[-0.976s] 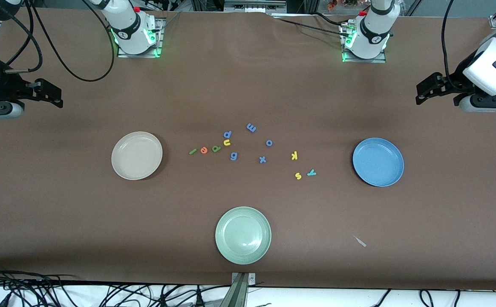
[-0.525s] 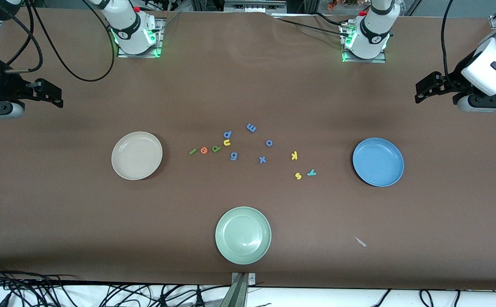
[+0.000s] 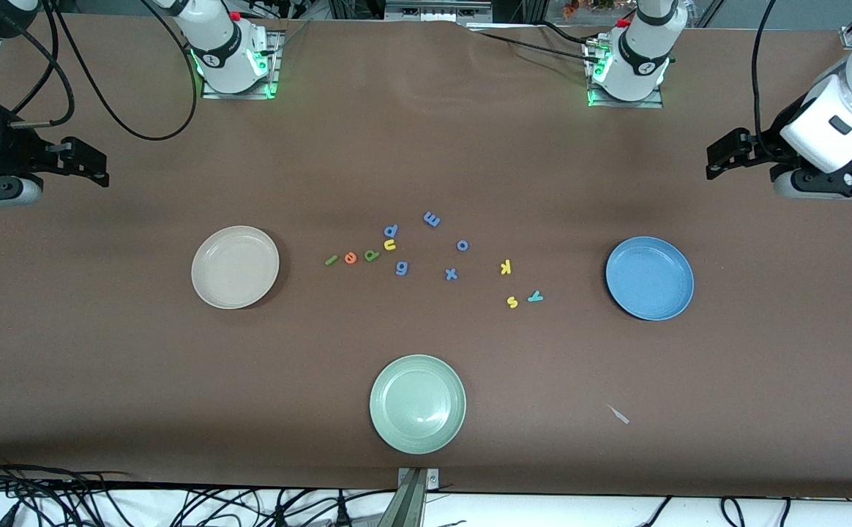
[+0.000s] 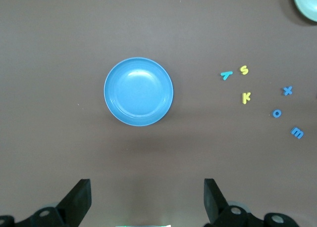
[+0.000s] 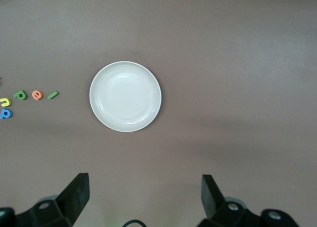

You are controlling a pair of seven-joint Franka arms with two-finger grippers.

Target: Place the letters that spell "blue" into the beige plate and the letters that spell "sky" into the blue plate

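While aloft, blue plate [image 4: 138, 92] under left gripper [image 4: 146, 200]

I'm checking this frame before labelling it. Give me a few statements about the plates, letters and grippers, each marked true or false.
1. The blue plate holds no letters. True.
2. The orange e lies in the beige plate. False: it lies on the table beside the green l.
3. Both the left gripper and right gripper are open. True.
4. The yellow s touches the green plate. False: it lies apart, beside the teal y.
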